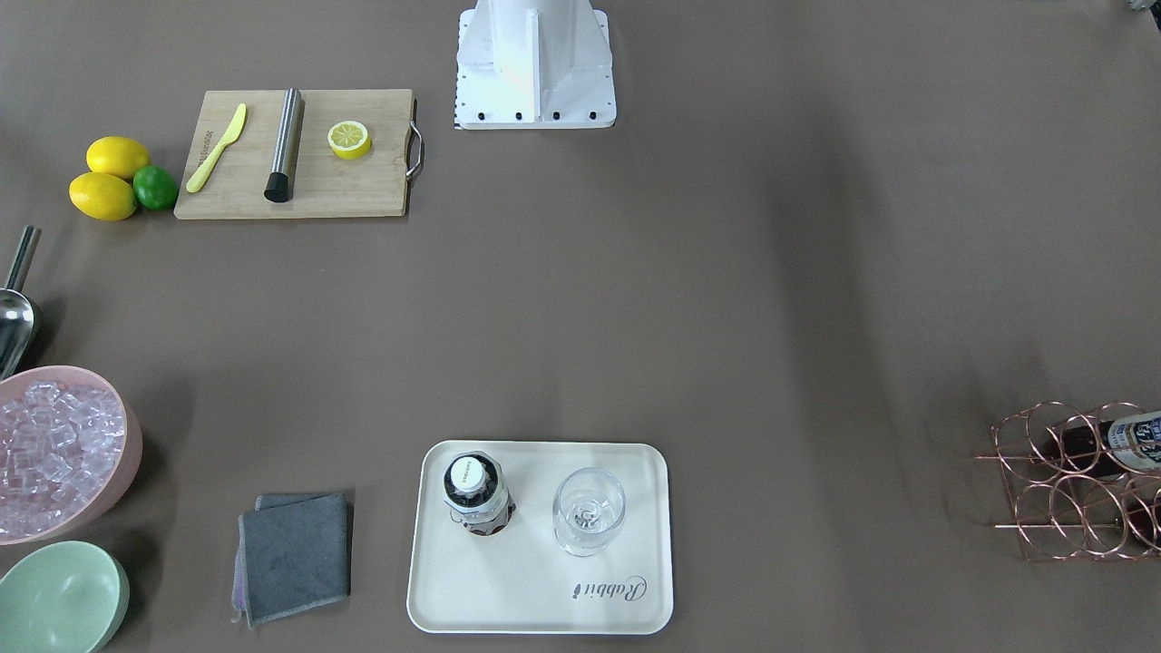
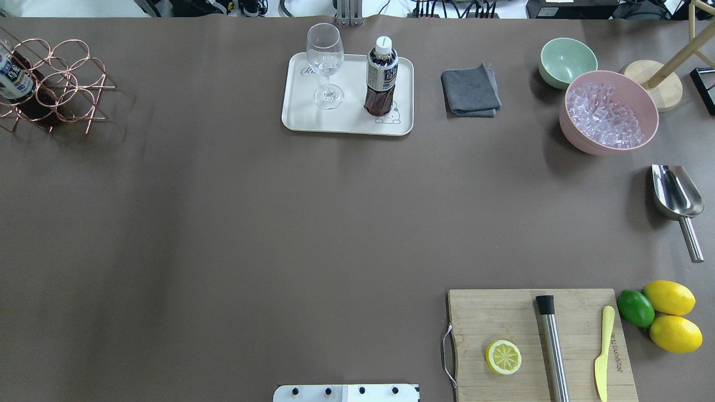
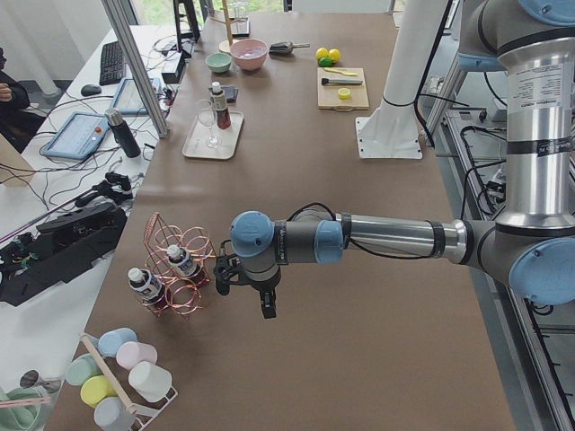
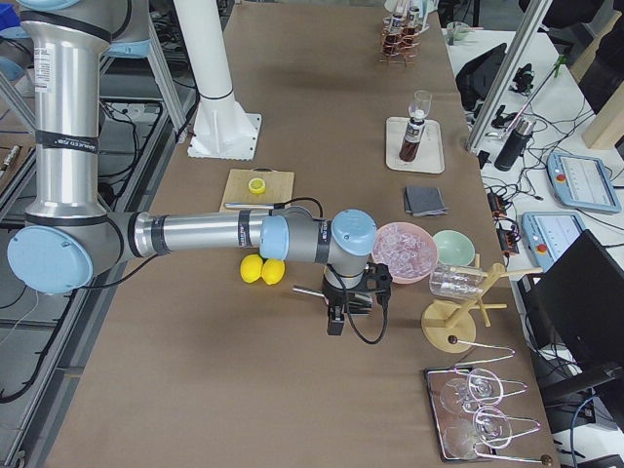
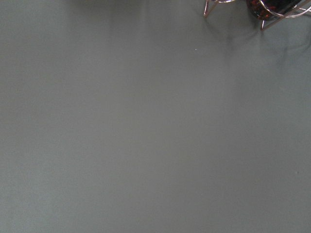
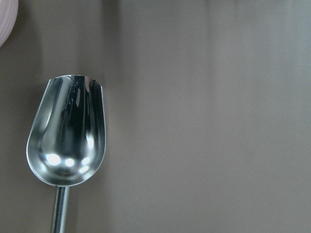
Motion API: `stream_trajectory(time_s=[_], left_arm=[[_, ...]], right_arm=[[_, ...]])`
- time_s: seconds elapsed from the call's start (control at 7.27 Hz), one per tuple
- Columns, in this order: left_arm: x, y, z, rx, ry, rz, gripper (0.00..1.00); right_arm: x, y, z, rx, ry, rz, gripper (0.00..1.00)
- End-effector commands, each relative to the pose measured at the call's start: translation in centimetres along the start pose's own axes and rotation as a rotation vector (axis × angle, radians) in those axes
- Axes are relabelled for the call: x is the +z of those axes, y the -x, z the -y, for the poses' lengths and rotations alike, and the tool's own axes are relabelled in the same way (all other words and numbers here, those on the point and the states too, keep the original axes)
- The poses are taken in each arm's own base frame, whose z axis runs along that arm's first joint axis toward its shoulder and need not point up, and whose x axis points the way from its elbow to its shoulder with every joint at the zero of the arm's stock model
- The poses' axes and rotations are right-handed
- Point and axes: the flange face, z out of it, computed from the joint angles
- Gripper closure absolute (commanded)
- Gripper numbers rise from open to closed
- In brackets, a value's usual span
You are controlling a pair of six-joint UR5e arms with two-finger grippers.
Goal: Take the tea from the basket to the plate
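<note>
tea (image 2: 381, 73): one upright on plate (image 2: 349, 120); two in basket (image 2: 71, 79); left fingers (image 3: 267, 309), right fingers (image 4: 334, 321): spread cannot tell

Robotics lab, dressed as a drinks station. Left arm (image 3: 386, 238) and right arm (image 4: 195, 234), grey-and-blue industrial type. White pedestal (image 3: 389, 136) bolted onto a long brown-covered table (image 3: 359, 359). Beyond the left gripper (image 3: 244, 292): aluminium frame post (image 3: 135, 65), white bench (image 3: 54, 103) with tablets (image 3: 85, 135), keyboard (image 3: 110, 61), computer mouse (image 3: 90, 90), seated person (image 3: 7, 90) at its edge. Beyond the right gripper (image 4: 341, 314): same bench (image 4: 570, 122), same tablets (image 4: 583, 180), black monitor (image 4: 585, 292).
</note>
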Motion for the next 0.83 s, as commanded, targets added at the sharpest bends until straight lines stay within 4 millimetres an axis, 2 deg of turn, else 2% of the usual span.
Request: stream_trajectory(time_s=[0.0,0.41,0.55,0.69], left_arm=[[-1.6,-1.8,-1.2,0.045,-0.033,0.005,0.03],[-1.0,-0.6,-1.4,0.267,-0.018,0.046,0.03],[-1.2,-0.6,-1.5,0.307,-0.021,0.048,0.03],[-1.5,0.2,-1.9,0.300,-0.025,0.046,0.03]], right_arm=[[0.6,-0.3,-0.2,0.003,0.009,-0.006,0.00],[0.8,-0.3,-0.1,0.002,0.012,-0.005,0.00],[0.8,-0.3,-0.1,0.008,0.013,0.000,0.00],[0.9,-0.4,0.0,0.009,0.014,0.000,0.00]])
